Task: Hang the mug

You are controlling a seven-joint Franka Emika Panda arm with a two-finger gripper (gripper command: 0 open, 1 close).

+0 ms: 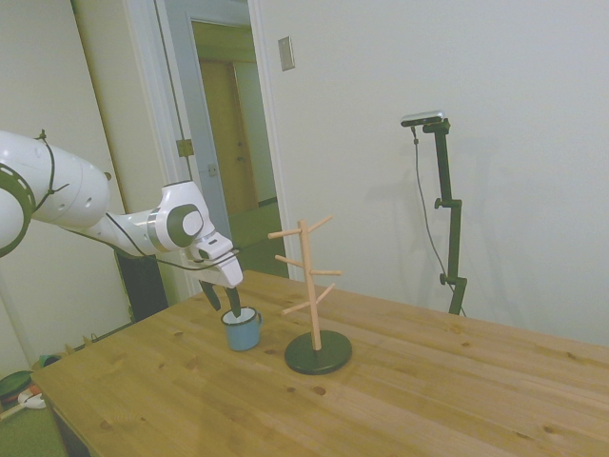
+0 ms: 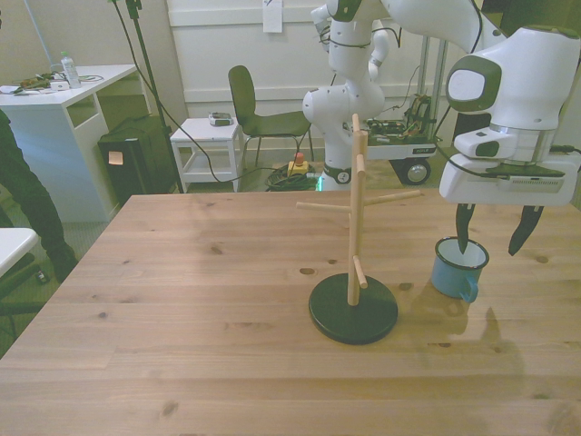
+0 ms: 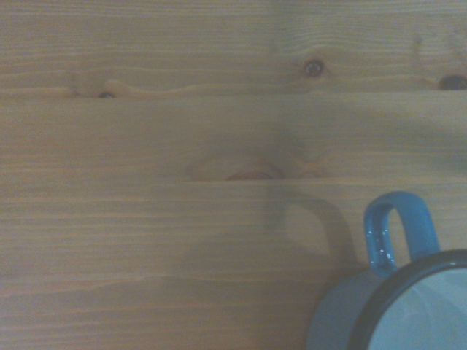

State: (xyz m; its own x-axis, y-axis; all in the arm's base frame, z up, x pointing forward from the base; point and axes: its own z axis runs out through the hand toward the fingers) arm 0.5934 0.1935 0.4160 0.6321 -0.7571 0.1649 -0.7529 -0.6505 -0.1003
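The light-blue mug (image 1: 243, 333) stands upright on the wooden table, beside the wooden peg stand (image 1: 311, 276) with its dark round base. In the front view the mug (image 2: 454, 275) is at the front view's right of the stand (image 2: 355, 209), its handle turned toward the camera. My gripper (image 2: 494, 240) is open just above the mug: one finger (image 2: 463, 232) dips to the rim over the white inside, the other hangs outside the wall. The gripper (image 1: 223, 303) holds nothing. The wrist view shows the mug's rim and loop handle (image 3: 398, 232).
The table (image 2: 182, 300) stretches wide toward the front view's left of the stand. Beyond the far edge are a second white robot (image 2: 349, 82), a dark chair (image 2: 254, 113) and a white desk (image 2: 64, 100). A person's dark-clad leg (image 2: 23, 191) is at the left edge.
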